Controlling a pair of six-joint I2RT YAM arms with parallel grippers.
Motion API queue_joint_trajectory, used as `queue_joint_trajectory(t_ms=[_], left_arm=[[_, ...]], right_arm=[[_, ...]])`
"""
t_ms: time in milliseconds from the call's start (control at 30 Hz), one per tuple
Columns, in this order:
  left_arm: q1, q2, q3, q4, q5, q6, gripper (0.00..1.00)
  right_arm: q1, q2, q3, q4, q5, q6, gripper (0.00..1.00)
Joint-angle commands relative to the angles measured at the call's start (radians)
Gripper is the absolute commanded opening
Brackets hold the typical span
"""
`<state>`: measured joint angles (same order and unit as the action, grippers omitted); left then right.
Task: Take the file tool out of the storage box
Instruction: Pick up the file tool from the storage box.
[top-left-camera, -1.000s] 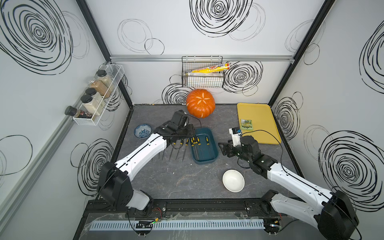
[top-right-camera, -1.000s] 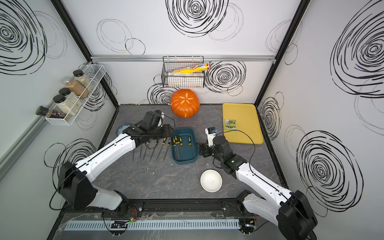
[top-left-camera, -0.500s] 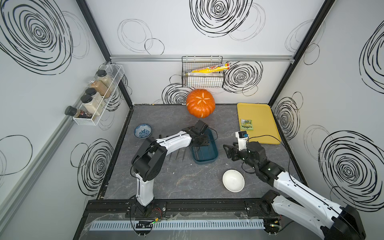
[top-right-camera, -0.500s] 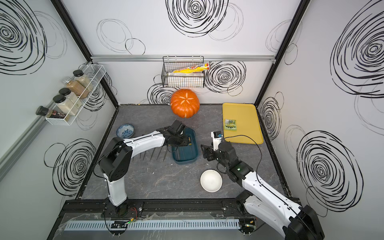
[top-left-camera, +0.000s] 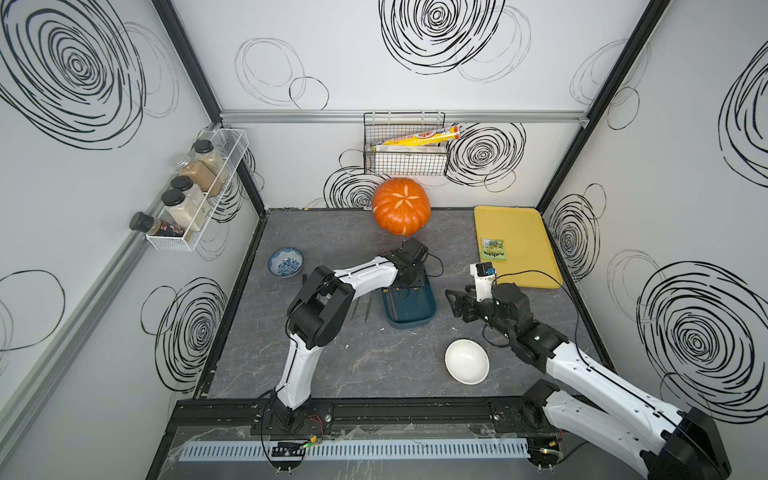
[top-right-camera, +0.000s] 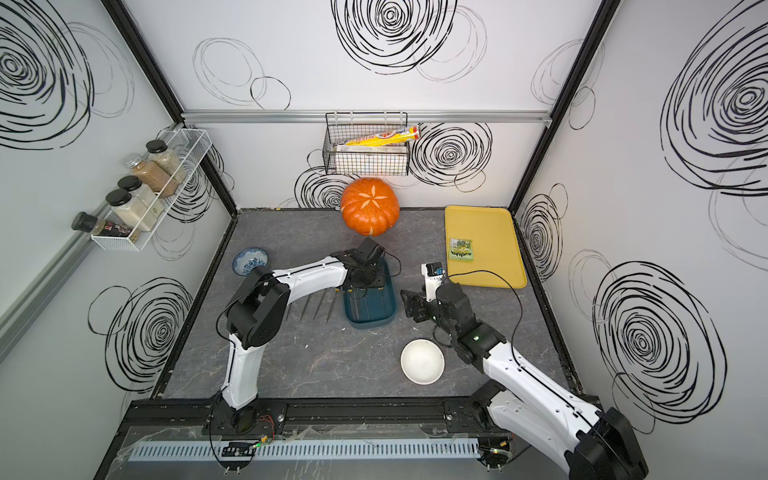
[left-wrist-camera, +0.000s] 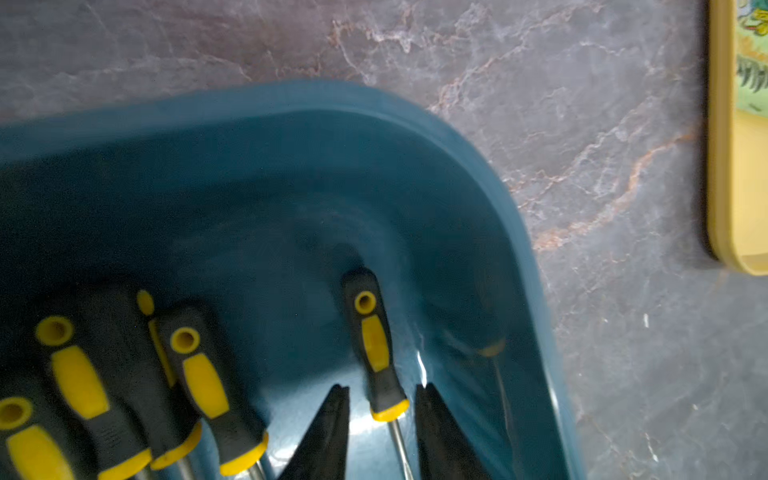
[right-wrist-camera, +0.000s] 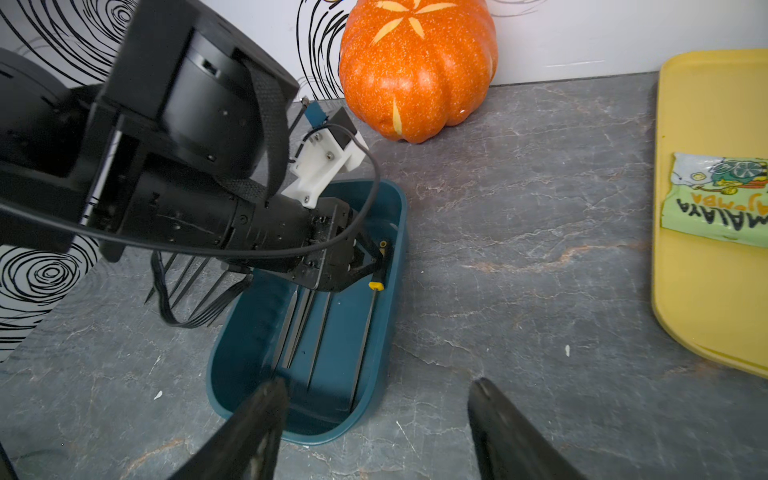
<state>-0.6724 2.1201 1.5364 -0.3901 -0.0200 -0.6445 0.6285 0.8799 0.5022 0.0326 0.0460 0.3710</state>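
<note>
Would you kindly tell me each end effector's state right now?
Left end effector: open, straddling the file tool, not yet clamped.
Right end effector: open, empty.

The teal box (right-wrist-camera: 222, 374) sits on the grey table (right-wrist-camera: 519, 249). The left gripper (right-wrist-camera: 374, 266) reaches down into it, its fingers either side of the black-and-yellow handle of a file (right-wrist-camera: 368, 332) that lies along one long wall. More files (right-wrist-camera: 299, 324) lie alongside in the box, and thin shafts (right-wrist-camera: 183, 282) rest on the table just beside it. The right gripper (right-wrist-camera: 378, 384) hangs over bare table to the right of the box, fingers spread wide. A pumpkin (right-wrist-camera: 415, 70) stands at the table's back edge. A packet (right-wrist-camera: 719, 199) lies on a yellow tray (right-wrist-camera: 706, 291), well apart from the box.
</note>
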Motion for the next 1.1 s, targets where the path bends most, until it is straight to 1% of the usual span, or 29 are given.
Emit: queue_joint_trajectory(t_ms=[0,133,333,367,467,533,600,633,733,767,833,900,1000,1067], left_arm=[[-0.007,0.038,0.03,-0.029,-0.02,0.014,0.31],[-0.007,0.072,0.044,-0.026,-0.012,0.017,0.34],[-0.009,0.115,0.081,-0.061,-0.041,0.026,0.33],[-0.011,0.119,0.08,-0.068,-0.051,0.024,0.31],[-0.01,0.121,0.063,-0.065,-0.058,0.018,0.13],[-0.006,0.12,0.053,-0.059,-0.042,0.02,0.01],[-0.002,0.104,0.045,-0.05,-0.031,0.027,0.0],[-0.003,0.083,0.032,-0.038,-0.039,0.028,0.0],[0.012,-0.008,-0.002,0.016,-0.001,0.05,0.0],[0.019,-0.055,-0.028,0.063,0.03,0.067,0.0],[0.034,-0.162,-0.088,0.143,0.057,0.067,0.0],[0.047,-0.257,-0.138,0.226,0.117,0.083,0.0],[0.071,-0.371,-0.192,0.313,0.224,0.091,0.0],[0.086,-0.453,-0.256,0.401,0.3,0.07,0.0]], right_arm=[[-0.004,-0.004,-0.012,0.032,-0.011,0.008,0.75],[-0.004,-0.005,-0.013,0.032,-0.011,0.008,0.75],[-0.004,0.002,-0.014,0.04,-0.023,0.011,0.76],[-0.004,0.003,-0.013,0.037,-0.023,0.01,0.76],[-0.004,-0.003,-0.015,0.039,-0.02,0.012,0.76],[-0.004,-0.008,-0.016,0.038,-0.016,0.012,0.76],[-0.004,-0.016,-0.018,0.037,-0.01,0.011,0.76],[-0.004,-0.022,-0.018,0.036,-0.005,0.009,0.76],[-0.004,-0.049,-0.021,0.033,0.002,0.006,0.76],[-0.004,-0.06,-0.022,0.032,0.002,0.004,0.76],[-0.004,-0.08,-0.023,0.03,-0.004,0.001,0.76],[-0.004,-0.099,-0.022,0.032,-0.019,-0.004,0.76],[-0.004,-0.116,-0.025,0.055,-0.097,-0.012,0.77],[-0.004,-0.115,-0.025,0.082,-0.174,-0.016,0.8]])
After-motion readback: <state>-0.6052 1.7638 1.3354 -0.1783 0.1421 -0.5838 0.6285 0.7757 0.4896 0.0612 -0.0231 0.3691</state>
